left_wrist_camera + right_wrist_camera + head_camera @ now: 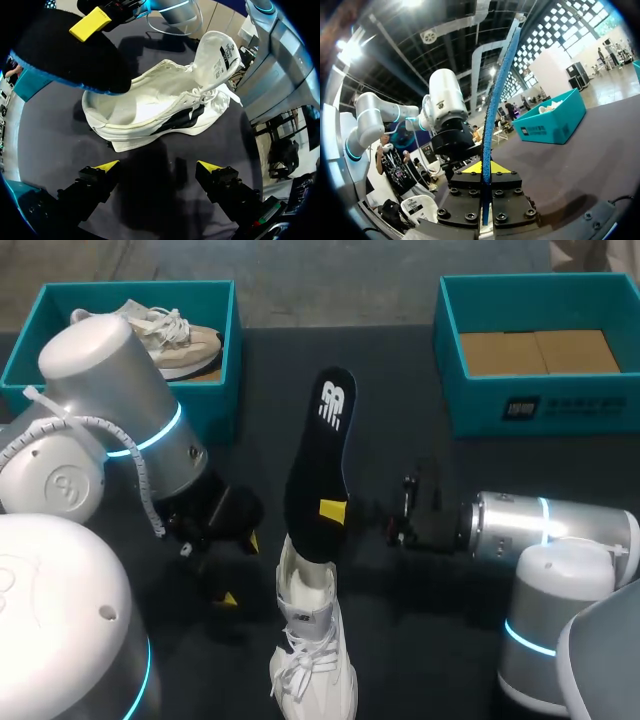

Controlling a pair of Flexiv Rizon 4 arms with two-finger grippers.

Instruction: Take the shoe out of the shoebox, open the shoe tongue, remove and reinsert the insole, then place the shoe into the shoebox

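**Shoe.** The white shoe (pixel 315 660) stands on its sole at the near side of the worktop (pixel 450 620), between the two arms. The lower edge of the head view cuts off its toe. In the left wrist view the shoe (pixel 150 115) lies just ahead of the left jaws. Its tongue (pixel 215 55) is folded up and away from the opening.

**Insole.** The insole (pixel 318 455) is black on top and blue underneath. It slants from the heel end of the shoe toward the far side. The right jaws, on the right arm (pixel 540 530), are grasping it nearer the end by the shoe. One yellow fingertip (pixel 333 510) shows on the upper face, and the other is hidden behind the insole. In the right wrist view the insole (pixel 492 120) is seen edge-on, pinched from both sides. In the left wrist view its end (pixel 65 55) overlaps the heel opening. Whether it touches the shoe cannot be told.

**Left jaws.** They are released and spread wide, with nothing between them, low over the worktop. In the head view they are dark against the dark surface and hard to make out.

**Boxes.** The left shoebox (pixel 218 410) holds a beige shoe (pixel 185 340), partly hidden by the left arm (pixel 110 410). The right shoebox (pixel 560 405) holds brown cardboard (pixel 535 352).
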